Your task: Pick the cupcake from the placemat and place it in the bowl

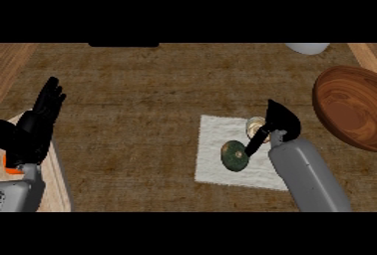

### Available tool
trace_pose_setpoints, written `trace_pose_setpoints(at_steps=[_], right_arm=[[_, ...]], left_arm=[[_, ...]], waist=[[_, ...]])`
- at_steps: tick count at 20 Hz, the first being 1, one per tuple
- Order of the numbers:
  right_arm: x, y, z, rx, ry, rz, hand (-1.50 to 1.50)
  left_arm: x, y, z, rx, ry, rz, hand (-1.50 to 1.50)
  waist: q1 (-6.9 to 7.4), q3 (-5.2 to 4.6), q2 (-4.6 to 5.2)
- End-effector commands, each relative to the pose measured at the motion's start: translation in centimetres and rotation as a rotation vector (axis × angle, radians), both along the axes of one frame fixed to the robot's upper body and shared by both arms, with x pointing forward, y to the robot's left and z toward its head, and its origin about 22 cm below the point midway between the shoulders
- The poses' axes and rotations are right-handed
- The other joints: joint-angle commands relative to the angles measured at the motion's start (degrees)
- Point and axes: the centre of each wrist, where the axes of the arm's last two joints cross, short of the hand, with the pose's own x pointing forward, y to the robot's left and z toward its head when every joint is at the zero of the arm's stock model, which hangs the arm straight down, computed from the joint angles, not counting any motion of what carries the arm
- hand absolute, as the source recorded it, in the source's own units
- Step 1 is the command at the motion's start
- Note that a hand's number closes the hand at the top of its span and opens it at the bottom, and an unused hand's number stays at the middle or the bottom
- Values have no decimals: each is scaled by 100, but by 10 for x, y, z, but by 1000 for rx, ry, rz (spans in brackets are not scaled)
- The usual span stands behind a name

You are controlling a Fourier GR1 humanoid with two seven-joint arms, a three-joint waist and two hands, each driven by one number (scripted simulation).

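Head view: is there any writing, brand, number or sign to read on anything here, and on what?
None: no words, labels, numbers or signs show anywhere.
The white placemat, wooden bowl, cupcake, green object and both hands, left and right, are all plain.

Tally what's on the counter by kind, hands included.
Hands: 2, left, right
Placemat: 1
Bowl: 1
Green object on the placemat: 1
Pale cupcake-like item by the right hand: 1
Cutting board under the left hand: 1
White cup at the top edge: 1
Total: at least 8
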Motion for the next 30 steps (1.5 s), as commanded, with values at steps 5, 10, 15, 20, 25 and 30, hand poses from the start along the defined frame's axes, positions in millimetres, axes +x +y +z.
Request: trace_pose_setpoints(at_steps=[5, 10, 15, 20, 25, 30], right_arm=[[6, -5, -30, 73, 55, -31, 150], [28, -19, -27, 66, 4, 20, 150], [16, -9, -37, 45, -9, 33, 150], [40, -18, -33, -52, -91, -26, 150], [88, -1, 25, -126, -171, -82, 150], [96, 8, 42, -223, -273, -82, 150]], left_arm=[[6, -4, 0, 2, -4, 8, 0], [-6, 19, -2, 12, -8, -14, 0], [1, 10, -5, 7, -4, 17, 0], [8, 7, 1, 3, -8, -5, 0], [5, -10, 2, -4, 0, -21, 0], [10, -6, 6, 13, -15, -17, 0]], waist=[[4, 10, 16], [35, 10, 22], [1, 9, 14], [43, 10, 34], [185, 12, 71], [81, 9, 39]])
